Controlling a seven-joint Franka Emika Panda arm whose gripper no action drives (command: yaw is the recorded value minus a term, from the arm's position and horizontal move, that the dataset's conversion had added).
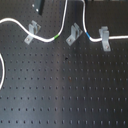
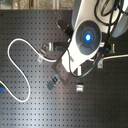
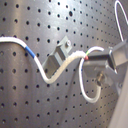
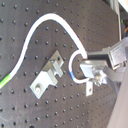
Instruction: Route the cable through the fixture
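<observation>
Snaking across the black perforated table (image 1: 65, 90), the white cable (image 1: 47, 36) runs past three slanted grey brackets in the first exterior view, its green band (image 1: 57, 37) just beside the middle fixture (image 1: 74, 34) and its blue band (image 1: 86, 36) on that bracket's other side. In the first wrist view the tool (image 3: 102, 60) is clamped on the cable just past the blue band, close beside the fixture (image 3: 57, 55).

black perforated board (image 1: 65, 95) — evenly spaced holes, two other grey brackets (image 1: 33, 31)
</observation>
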